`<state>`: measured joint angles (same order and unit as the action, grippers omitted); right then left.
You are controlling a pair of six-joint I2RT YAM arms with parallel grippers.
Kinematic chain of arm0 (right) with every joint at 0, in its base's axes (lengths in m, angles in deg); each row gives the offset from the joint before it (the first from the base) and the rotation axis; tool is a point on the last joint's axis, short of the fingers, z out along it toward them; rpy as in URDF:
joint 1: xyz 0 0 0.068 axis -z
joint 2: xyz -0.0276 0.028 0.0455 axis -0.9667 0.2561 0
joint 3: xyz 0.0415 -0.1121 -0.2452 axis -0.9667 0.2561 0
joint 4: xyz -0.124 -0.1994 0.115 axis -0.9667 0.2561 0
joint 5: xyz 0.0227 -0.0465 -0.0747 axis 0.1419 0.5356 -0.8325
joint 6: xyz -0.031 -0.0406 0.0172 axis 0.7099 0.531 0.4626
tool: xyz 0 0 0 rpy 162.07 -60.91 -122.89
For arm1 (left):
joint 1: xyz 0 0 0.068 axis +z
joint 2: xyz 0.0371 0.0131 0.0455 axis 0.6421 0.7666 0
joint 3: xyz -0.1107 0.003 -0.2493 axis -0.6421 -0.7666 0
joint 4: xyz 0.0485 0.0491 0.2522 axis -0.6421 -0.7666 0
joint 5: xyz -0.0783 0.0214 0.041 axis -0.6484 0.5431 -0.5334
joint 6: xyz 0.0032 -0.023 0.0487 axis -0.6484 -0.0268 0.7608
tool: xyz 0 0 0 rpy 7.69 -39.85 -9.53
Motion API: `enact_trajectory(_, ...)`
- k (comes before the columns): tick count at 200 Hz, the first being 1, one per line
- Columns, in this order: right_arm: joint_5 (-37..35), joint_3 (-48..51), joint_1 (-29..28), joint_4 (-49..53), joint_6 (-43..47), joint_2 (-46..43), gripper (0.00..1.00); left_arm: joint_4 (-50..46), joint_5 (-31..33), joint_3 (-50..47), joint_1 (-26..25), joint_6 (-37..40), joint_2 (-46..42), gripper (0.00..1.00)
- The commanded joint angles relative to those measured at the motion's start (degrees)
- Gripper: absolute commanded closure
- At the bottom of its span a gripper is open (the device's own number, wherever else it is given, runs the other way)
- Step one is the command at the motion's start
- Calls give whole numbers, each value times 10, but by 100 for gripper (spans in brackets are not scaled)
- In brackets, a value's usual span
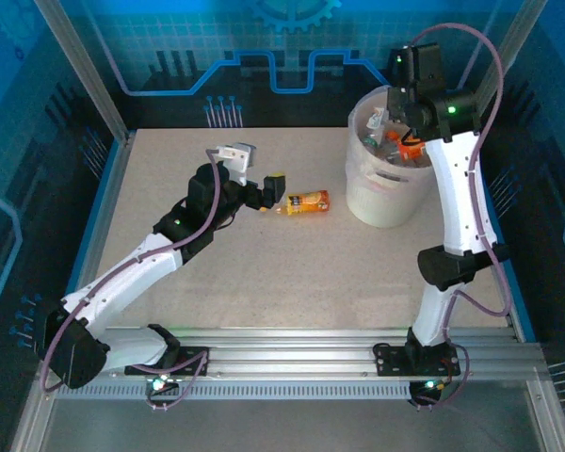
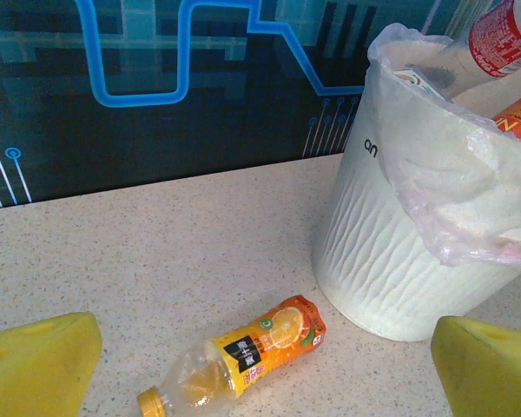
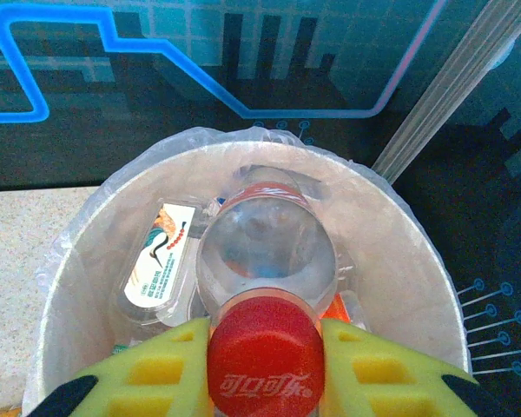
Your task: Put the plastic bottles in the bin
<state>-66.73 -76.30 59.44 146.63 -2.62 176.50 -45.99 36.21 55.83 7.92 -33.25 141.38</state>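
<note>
Down on the speckled beige worktop (image 1: pixel 264 273) it's wide open, folks: the whole near half and the left side lie bare. One orange bottle (image 1: pixel 304 202) lies on its side near the middle, cap pointing left, close to the bin (image 1: pixel 386 202). The bin stands toward the far right corner, close to the back wall (image 1: pixel 264 66) with its glowing blue circuit pattern. A thin plastic liner (image 2: pixel 469 200) is folded over its rim.

Over the bin, the right gripper (image 3: pixel 265 369) has its yellow fingers (image 3: pixel 156 378) clamped on a red-label bottle (image 3: pixel 265 252), squeezing the red cap from both sides, with the clear end pointing down into the opening. Below it, more bottles lie inside, one with a white label (image 3: pixel 161 256) against the left wall.

Out on the left, the left gripper (image 1: pixel 271 191) hangs just beside the orange bottle's cap end with its fingers (image 2: pixel 39 365) spread wide apart. From the left wrist camera, the orange bottle (image 2: pixel 252 352) lies between them, touching neither.

Edges now: metal frame posts (image 1: pixel 80 66) rise at the far corners, a blue strip (image 1: pixel 99 217) runs down the left side, and a ribbed metal rail (image 1: pixel 292 363) carries both arm bases at the near edge.
</note>
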Motion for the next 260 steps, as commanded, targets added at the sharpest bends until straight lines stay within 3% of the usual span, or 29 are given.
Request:
enact_trajectory(1,10,-26,-3,29,10,1,73,3,5,16,4,-9,-3,1)
enact_trajectory(75,-139,-84,-21,106,-8,48,76,0,5,20,4,-7,3,1)
enact_trajectory(102,-124,-64,-30,98,-2,54,74,1,5,19,4,-9,4,1)
enact_trajectory(135,-141,10,-69,43,31,60,65,3,7,16,4,-9,5,1)
enact_trajectory(192,-162,13,-112,56,28,92,39,1,14,10,5,-2,-5,1)
enact_trajectory(260,-148,92,-123,71,-14,41,36,2,12,5,5,-8,-3,1)
